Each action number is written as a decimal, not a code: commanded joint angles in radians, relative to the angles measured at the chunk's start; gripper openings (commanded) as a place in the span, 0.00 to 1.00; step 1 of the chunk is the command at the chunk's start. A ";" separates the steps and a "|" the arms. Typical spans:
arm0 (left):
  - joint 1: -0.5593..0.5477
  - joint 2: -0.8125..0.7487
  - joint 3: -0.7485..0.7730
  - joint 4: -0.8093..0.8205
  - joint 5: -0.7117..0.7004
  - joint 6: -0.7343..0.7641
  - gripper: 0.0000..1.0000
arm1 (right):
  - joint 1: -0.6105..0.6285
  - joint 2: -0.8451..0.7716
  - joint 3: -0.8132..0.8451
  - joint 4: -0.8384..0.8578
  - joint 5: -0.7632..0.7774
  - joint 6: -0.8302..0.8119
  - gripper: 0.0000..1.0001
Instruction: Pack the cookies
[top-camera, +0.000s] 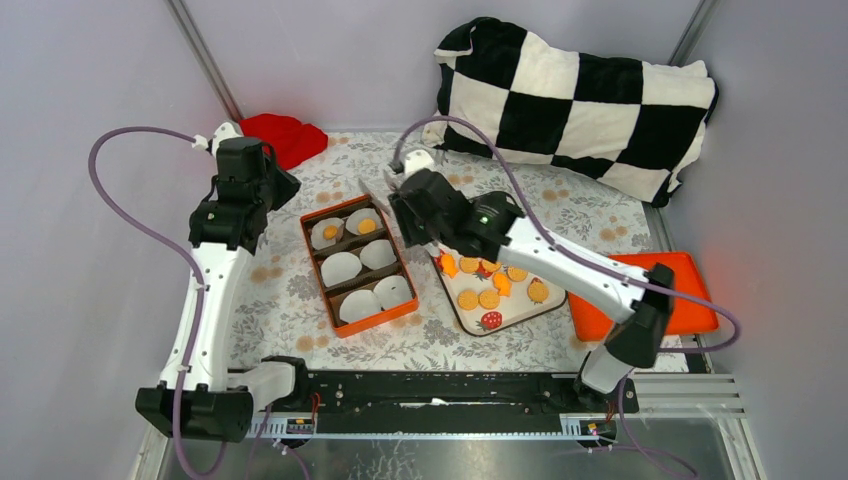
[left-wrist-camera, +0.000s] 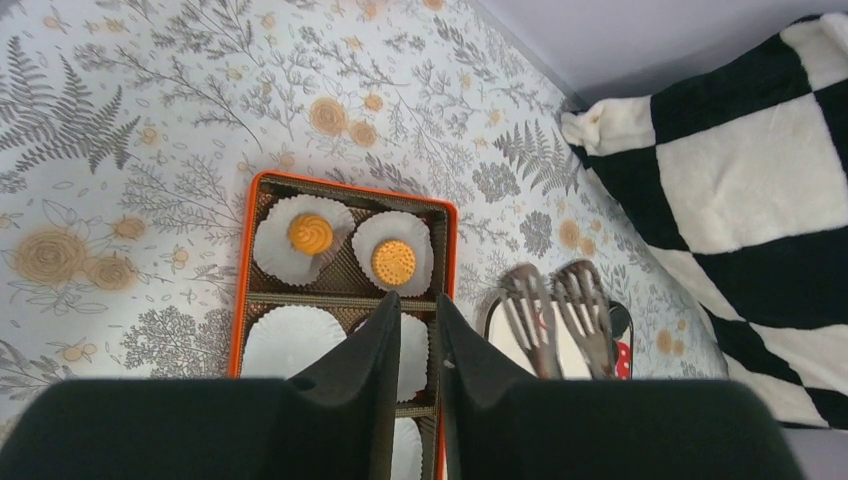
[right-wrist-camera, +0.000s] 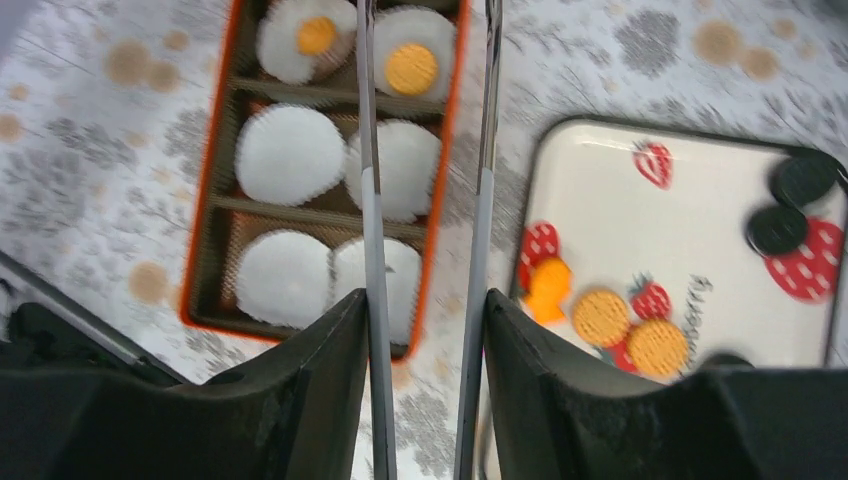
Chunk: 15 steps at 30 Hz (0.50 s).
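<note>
Two golden cookies (top-camera: 366, 226) lie in white paper cups (right-wrist-camera: 290, 152) at the far end of the orange box (top-camera: 318, 272); its other cups are bare. More cookies (top-camera: 467, 299), round golden ones, orange pieces and two black ones (right-wrist-camera: 776, 229), lie on the white strawberry tray (top-camera: 515, 305). My right gripper (right-wrist-camera: 427, 295) is shut on metal tongs (right-wrist-camera: 370, 200), whose spread arms reach over the box's right side with nothing between their tips (left-wrist-camera: 535, 310). My left gripper (left-wrist-camera: 418, 298) hovers near the box's far left corner, jaws a narrow gap apart and holding nothing.
A black-and-white checked pillow (top-camera: 575, 100) fills the back right. A red cloth (top-camera: 283, 135) lies at the back left. An orange lid (top-camera: 690, 290) sits right of the tray, under the right arm. A floral cloth covers the table.
</note>
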 joint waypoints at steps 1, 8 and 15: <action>0.010 0.016 -0.031 0.073 0.094 0.003 0.24 | 0.007 -0.143 -0.201 -0.028 0.157 0.056 0.50; 0.009 0.037 -0.057 0.092 0.138 -0.011 0.23 | 0.006 -0.338 -0.472 -0.076 0.113 0.188 0.47; 0.007 0.039 -0.072 0.101 0.196 -0.025 0.23 | 0.012 -0.511 -0.622 -0.184 0.110 0.321 0.45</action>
